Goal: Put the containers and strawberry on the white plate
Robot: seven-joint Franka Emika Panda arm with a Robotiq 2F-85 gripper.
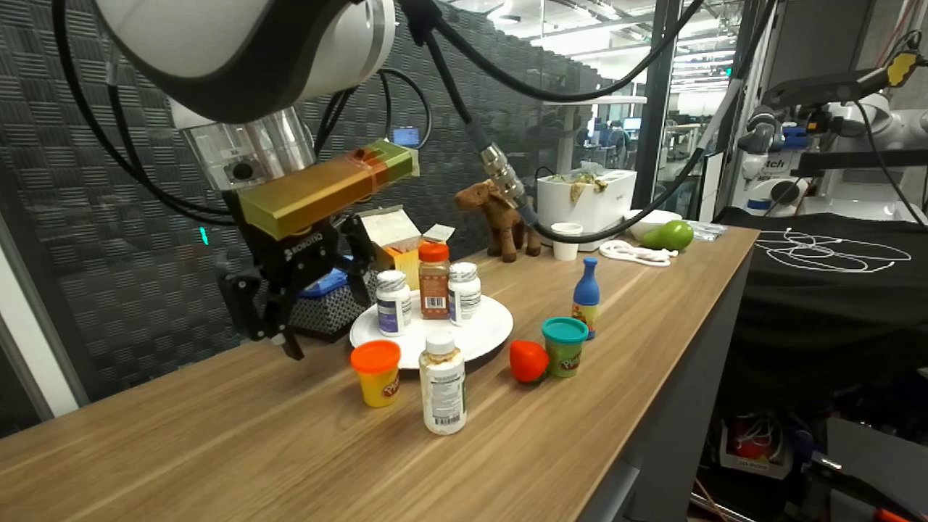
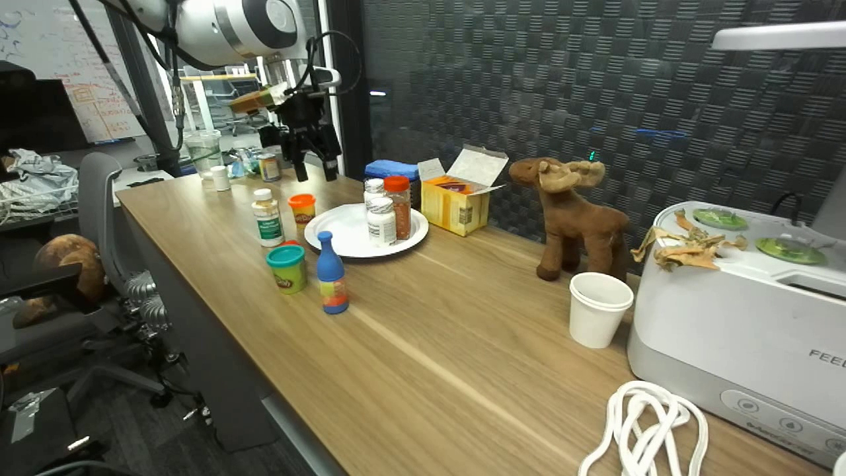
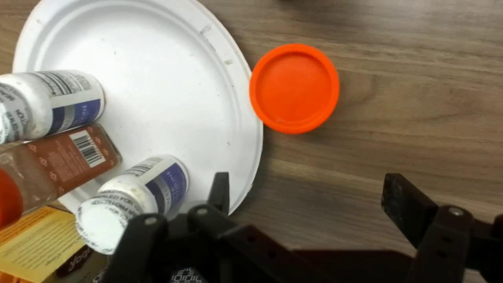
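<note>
The white plate [image 1: 487, 335] carries two white pill bottles [image 1: 394, 304] [image 1: 464, 293] and a red-capped brown bottle [image 1: 434, 283], all upright. Right at its rim, on the table, stands the orange cup [image 3: 294, 88]; whether they touch I cannot tell. Another white bottle [image 1: 444, 388], the strawberry [image 1: 528, 361], the teal tub [image 1: 564, 348] and the small blue bottle [image 2: 330, 274] are on the wood outside the plate. In an exterior view the tub mostly hides the strawberry [image 2: 289, 243]. My gripper [image 3: 306, 177] hangs open above the table beside the plate, nothing between its fingers.
Behind the plate are an open yellow box [image 2: 456, 205] and a dark patterned box with a blue top [image 1: 330, 297]. A brown toy moose [image 2: 575, 218], paper cups [image 2: 598, 307], white rope [image 2: 644, 423] and a white appliance [image 2: 740, 317] stand farther along.
</note>
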